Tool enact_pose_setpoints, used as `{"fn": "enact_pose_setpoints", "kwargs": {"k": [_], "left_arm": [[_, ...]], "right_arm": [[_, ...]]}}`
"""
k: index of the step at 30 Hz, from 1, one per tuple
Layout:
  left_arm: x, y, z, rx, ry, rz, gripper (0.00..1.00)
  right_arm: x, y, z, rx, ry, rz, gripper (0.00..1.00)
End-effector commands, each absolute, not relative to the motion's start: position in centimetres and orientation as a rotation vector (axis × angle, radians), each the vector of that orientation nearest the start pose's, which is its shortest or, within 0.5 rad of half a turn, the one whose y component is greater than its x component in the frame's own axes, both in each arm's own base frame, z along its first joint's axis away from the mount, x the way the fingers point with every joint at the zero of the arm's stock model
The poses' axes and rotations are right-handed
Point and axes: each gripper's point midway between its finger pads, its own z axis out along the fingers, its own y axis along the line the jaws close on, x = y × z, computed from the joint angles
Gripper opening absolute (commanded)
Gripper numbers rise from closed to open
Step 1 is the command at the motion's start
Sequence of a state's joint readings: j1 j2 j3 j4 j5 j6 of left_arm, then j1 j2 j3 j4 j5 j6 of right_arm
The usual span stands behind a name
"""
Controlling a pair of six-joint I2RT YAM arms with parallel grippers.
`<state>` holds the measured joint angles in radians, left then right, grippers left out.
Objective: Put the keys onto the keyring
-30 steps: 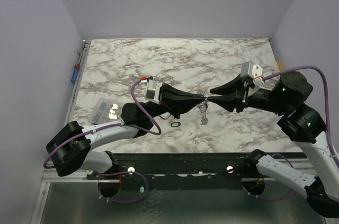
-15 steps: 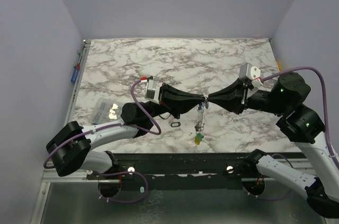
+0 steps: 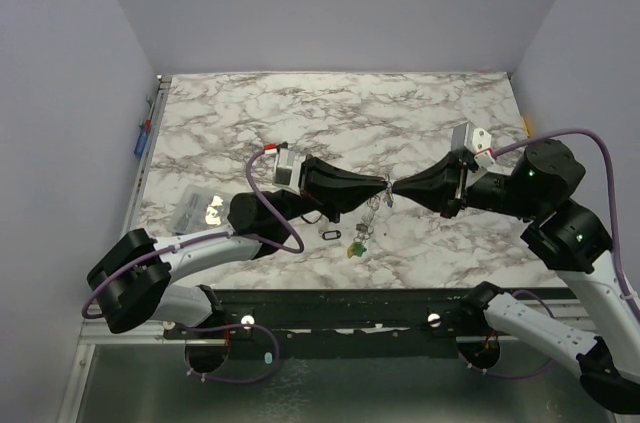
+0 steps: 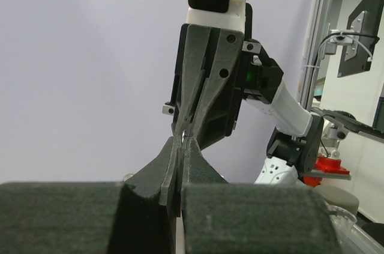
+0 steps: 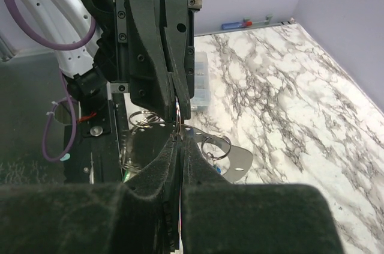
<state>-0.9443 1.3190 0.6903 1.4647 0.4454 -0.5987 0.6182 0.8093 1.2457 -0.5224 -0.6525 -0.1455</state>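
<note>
**Marble top, two grippers tip to tip**

Marble-patterned, the table [image 3: 450, 113] fills the middle of our overhead view. Above its near middle our two arms reach toward each other. The left gripper [image 3: 383, 186] and the right gripper [image 3: 397, 190] meet tip to tip in the air. Both have their fingers pressed together. The left one pinches the keyring [image 3: 371, 211], a thin wire loop that hangs below the meeting point. We cannot tell whether the right one also grips the wire.

A clear plastic box [image 3: 195, 206] lies near the table's left edge. The keys [image 3: 355, 246], with green and yellow showing, dangle at the loop's lower end. A small black ring [image 3: 333, 234] lies on the table just left of them.
</note>
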Motion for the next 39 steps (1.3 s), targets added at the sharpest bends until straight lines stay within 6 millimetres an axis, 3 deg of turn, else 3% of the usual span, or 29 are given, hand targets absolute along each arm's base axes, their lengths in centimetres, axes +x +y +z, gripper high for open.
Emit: {"fn": "enact_pose_setpoints", "kwargs": {"k": [1, 14, 23, 27, 35, 39], "left_arm": [[10.3, -30.8, 47.6, 0.558, 0.353, -1.598, 0.0], [10.6, -31.1, 47.6, 0.545, 0.346, -1.613, 0.0], [10.5, -31.0, 47.5, 0.545, 0.349, -1.616, 0.0], [10.4, -30.9, 47.5, 0.548, 0.348, -1.616, 0.0], [10.2, -31.2, 47.4, 0.565, 0.348, -1.632, 0.0], [10.1, -31.1, 47.5, 0.565, 0.345, -1.632, 0.0]], "right_arm": [[14.2, 22.4, 39.3, -1.06, 1.372, 0.902, 0.03], [14.2, 23.2, 39.2, -1.018, 1.353, 0.974, 0.06], [13.8, 23.5, 39.7, -1.042, 1.308, 0.994, 0.33], [13.7, 23.0, 40.0, -1.063, 1.307, 0.946, 0.39], [13.9, 22.9, 40.6, -1.076, 1.299, 0.922, 0.43], [14.1, 23.1, 40.2, -1.083, 1.308, 0.926, 0.38]]}}
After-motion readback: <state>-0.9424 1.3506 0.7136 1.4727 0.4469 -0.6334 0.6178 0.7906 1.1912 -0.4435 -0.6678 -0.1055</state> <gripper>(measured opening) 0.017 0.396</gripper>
